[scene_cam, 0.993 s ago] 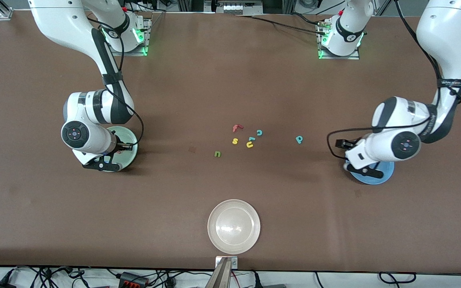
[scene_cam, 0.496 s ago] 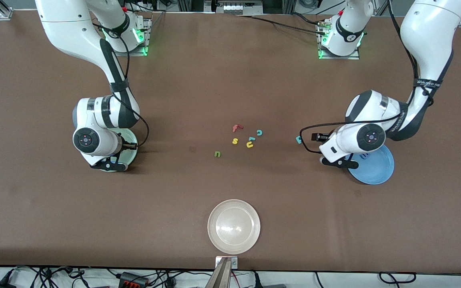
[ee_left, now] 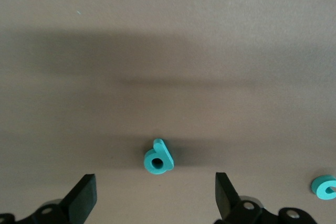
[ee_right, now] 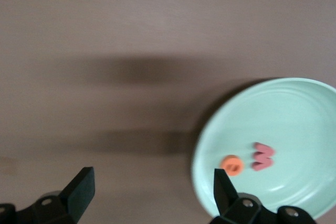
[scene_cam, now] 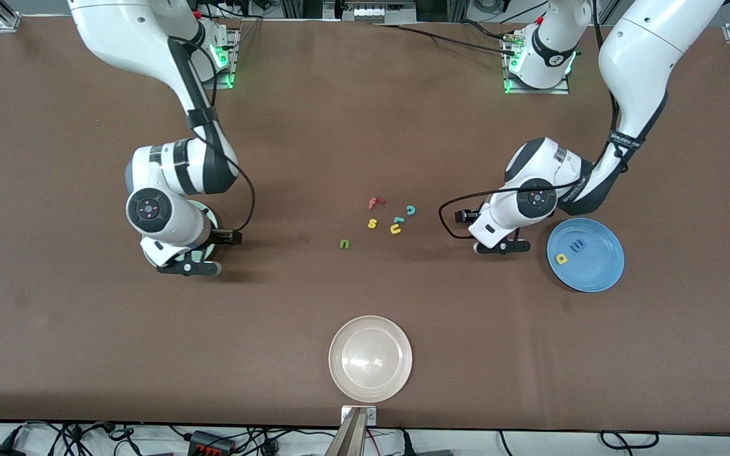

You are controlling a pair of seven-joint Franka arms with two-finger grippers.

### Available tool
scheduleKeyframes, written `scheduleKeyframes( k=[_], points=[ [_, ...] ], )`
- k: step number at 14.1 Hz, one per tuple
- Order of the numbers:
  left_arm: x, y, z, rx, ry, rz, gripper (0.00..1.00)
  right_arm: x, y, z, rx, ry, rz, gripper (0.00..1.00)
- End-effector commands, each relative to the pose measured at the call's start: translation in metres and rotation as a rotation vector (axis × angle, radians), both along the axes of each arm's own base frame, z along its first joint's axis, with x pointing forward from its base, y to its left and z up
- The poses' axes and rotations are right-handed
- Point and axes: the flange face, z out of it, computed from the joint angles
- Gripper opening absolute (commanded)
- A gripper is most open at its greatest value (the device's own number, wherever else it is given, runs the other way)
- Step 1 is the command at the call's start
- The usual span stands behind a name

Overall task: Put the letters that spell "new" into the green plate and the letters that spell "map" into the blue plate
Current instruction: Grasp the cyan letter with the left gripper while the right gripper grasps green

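Fingers of my left gripper (ee_left: 152, 203) spread wide over teal p (ee_left: 158, 157), nothing held. My right gripper (ee_right: 149, 200) open, empty, beside green plate (ee_right: 294, 114) holding e (ee_right: 231, 164), w (ee_right: 263, 156).

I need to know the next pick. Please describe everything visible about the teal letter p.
The teal letter p is a small, thick toy letter, foam-like in look, with a round hole in its bowl and a short stem. It lies flat on the brown table, alone, touching nothing. The open left end effector hangs right over it.
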Motion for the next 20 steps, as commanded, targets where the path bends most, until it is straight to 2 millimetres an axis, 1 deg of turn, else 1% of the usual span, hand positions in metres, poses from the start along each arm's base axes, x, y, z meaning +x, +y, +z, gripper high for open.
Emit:
scheduleKeyframes(
  k=[1, 2, 3, 4, 5, 6, 7, 8, 9, 10, 11, 12, 13, 14, 15, 16, 17, 19, 20],
  points=[
    [-0.006, 0.004, -0.003, 0.005, -0.016, 0.005, 0.81, -0.003, 0.071, -0.009, 0.038, -0.016, 0.048, 1.0],
    [-0.005, 0.005, -0.005, 0.005, -0.018, 0.005, 0.72, -0.006, 0.093, -0.014, 0.034, -0.021, 0.079, 1.0],
    [-0.006, 0.005, -0.012, -0.003, -0.013, 0.009, 0.66, -0.008, 0.111, -0.019, 0.027, -0.026, 0.083, 1.0],
    [-0.006, 0.004, -0.016, -0.01, -0.014, 0.011, 0.63, -0.011, 0.124, -0.024, 0.02, -0.031, 0.065, 0.99],
    [-0.007, 0.005, -0.02, -0.015, -0.011, 0.014, 0.62, -0.015, 0.146, -0.027, 0.015, -0.043, 0.047, 0.96],
    [-0.007, 0.005, -0.022, -0.016, -0.009, 0.015, 0.61, -0.018, 0.164, -0.033, 0.007, -0.055, 0.032, 0.94],
    [-0.007, 0.004, -0.023, -0.017, -0.01, 0.013, 0.54, -0.019, 0.177, -0.037, 0.006, -0.072, 0.011, 0.91],
    [-0.008, 0.005, -0.028, -0.018, 0.001, 0.015, 0.48, -0.022, 0.191, -0.045, 0.006, -0.093, -0.005, 0.9],
    [-0.008, 0.002, -0.03, -0.029, -0.009, 0.015, 0.47, -0.027, 0.208, -0.053, 0.011, -0.121, -0.022, 0.89],
    [-0.009, 0.003, -0.037, -0.034, 0.001, 0.019, 0.45, -0.031, 0.219, -0.06, 0.013, -0.137, -0.058, 0.88],
    [-0.009, 0.003, -0.037, -0.035, 0.001, 0.019, 0.4, -0.034, 0.227, -0.066, 0.01, -0.141, -0.084, 0.87],
    [-0.008, 0.004, -0.036, -0.033, 0.0, 0.02, 0.26, -0.04, 0.237, -0.068, 0.009, -0.143, -0.102, 0.81],
    [-0.008, 0.004, -0.034, -0.03, 0.0, 0.02, 0.16, -0.048, 0.247, -0.07, 0.008, -0.144, -0.108, 0.77],
    [-0.005, 0.007, -0.033, -0.03, -0.001, 0.024, 0.08, -0.05, 0.25, -0.069, 0.008, -0.146, -0.13, 0.73],
    [-0.003, 0.012, -0.031, -0.022, 0.003, 0.03, 0.07, -0.053, 0.254, -0.07, 0.012, -0.142, -0.147, 0.72],
    [0.002, 0.018, -0.024, -0.004, 0.011, 0.029, 0.05, -0.063, 0.266, -0.073, 0.028, -0.125, -0.147, 0.71],
    [0.012, 0.022, -0.005, 0.023, 0.015, 0.025, 0.05, -0.065, 0.271, -0.072, 0.038, -0.125, -0.144, 0.69],
    [0.034, 0.034, 0.031, 0.096, 0.06, 0.011, 0.05, -0.065, 0.271, -0.077, 0.032, -0.124, -0.142, 0.68],
    [0.042, 0.04, 0.044, 0.133, 0.072, -0.015, 0.05, -0.065, 0.271, -0.081, 0.035, -0.13, -0.14, 0.64]
  ],
)
